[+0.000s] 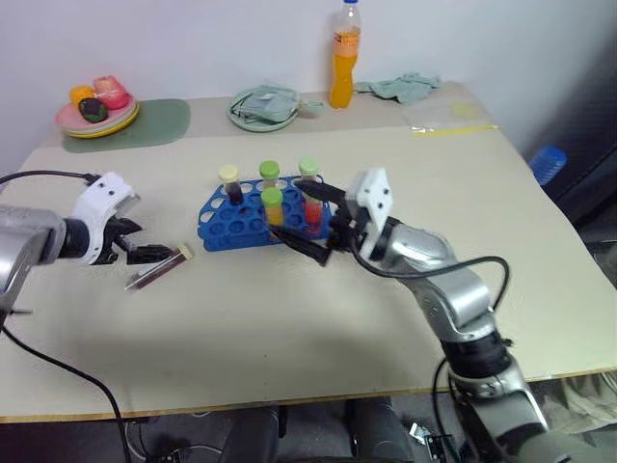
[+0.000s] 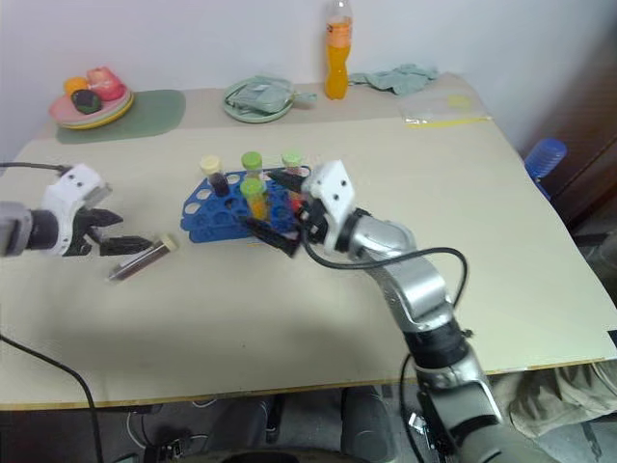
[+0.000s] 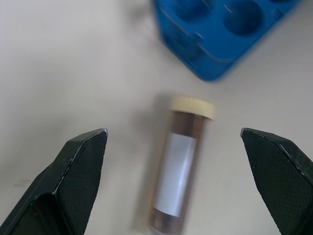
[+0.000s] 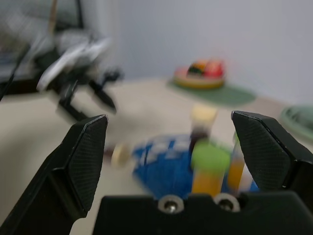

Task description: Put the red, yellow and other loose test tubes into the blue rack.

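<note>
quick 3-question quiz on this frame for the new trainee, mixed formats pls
1. True or false: the dark brown tube with the cream cap lies flat on the table, outside the blue rack.
2. How many capped tubes stand upright in the rack? A) two B) five C) six
3. Fill in: the left gripper is ____ with the loose tube lying between its fingers, ungripped.

Key
1. True. It lies on its side near the rack's corner.
2. B. One cream-capped tube and four others, including the front one.
3. Open. The right gripper, by the rack, is open too and holds nothing.
</note>
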Robot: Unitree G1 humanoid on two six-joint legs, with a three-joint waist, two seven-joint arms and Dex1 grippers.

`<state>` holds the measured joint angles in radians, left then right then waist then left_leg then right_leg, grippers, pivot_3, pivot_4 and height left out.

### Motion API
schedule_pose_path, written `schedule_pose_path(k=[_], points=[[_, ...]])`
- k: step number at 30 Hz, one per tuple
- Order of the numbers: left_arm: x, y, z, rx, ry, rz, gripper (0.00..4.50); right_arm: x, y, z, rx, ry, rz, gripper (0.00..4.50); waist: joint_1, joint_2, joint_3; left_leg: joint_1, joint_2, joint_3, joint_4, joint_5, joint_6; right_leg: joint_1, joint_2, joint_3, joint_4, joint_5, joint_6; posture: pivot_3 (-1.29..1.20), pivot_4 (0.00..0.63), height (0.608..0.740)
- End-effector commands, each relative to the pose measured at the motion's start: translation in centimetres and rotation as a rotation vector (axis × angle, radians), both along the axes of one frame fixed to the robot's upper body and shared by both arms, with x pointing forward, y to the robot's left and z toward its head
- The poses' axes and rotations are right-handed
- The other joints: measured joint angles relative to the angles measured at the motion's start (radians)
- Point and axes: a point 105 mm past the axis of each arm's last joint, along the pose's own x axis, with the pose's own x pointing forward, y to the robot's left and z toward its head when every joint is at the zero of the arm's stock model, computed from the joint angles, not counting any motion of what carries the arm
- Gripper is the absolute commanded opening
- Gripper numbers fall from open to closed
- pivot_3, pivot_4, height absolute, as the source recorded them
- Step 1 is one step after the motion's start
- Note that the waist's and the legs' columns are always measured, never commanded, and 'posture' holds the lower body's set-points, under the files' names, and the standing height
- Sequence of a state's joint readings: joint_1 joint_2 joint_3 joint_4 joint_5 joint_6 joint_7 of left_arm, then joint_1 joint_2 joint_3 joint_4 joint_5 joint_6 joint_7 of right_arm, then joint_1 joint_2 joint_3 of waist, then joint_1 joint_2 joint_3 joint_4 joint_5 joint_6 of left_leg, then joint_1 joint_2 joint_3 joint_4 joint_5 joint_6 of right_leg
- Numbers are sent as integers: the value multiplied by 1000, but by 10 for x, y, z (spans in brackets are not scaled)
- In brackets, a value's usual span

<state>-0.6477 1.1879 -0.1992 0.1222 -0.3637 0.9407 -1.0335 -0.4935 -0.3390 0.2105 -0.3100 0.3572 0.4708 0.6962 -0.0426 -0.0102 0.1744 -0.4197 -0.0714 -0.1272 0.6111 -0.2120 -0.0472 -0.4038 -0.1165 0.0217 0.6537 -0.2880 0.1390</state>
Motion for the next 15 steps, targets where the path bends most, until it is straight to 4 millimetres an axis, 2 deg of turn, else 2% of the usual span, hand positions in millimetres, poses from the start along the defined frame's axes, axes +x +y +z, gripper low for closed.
schedule_pose_path(k=[1,8,11,15], points=[[9,-3,-7,101,104,-92,4500,-21,-2,1,-63,-33,98,4470,0,0,0,0,0,0,0,0,0,0,0,0,0,0,0,0,150,740],[23,-1,-31,269,250,-200,4500,-25,-2,-4,-80,-27,89,4470,-10,-1,1,0,1,0,0,0,0,-1,1,0,1,0,0,0,150,740],[23,-1,-34,302,286,-241,3630,-25,-2,-5,-74,-25,70,4500,-5,-2,1,-2,1,0,2,0,0,-2,1,0,1,0,0,0,150,740],[22,9,-37,336,302,-232,1558,-26,-3,-8,-73,-19,53,4500,-2,-2,1,-2,1,0,2,0,0,-2,1,0,1,0,0,0,150,740]])
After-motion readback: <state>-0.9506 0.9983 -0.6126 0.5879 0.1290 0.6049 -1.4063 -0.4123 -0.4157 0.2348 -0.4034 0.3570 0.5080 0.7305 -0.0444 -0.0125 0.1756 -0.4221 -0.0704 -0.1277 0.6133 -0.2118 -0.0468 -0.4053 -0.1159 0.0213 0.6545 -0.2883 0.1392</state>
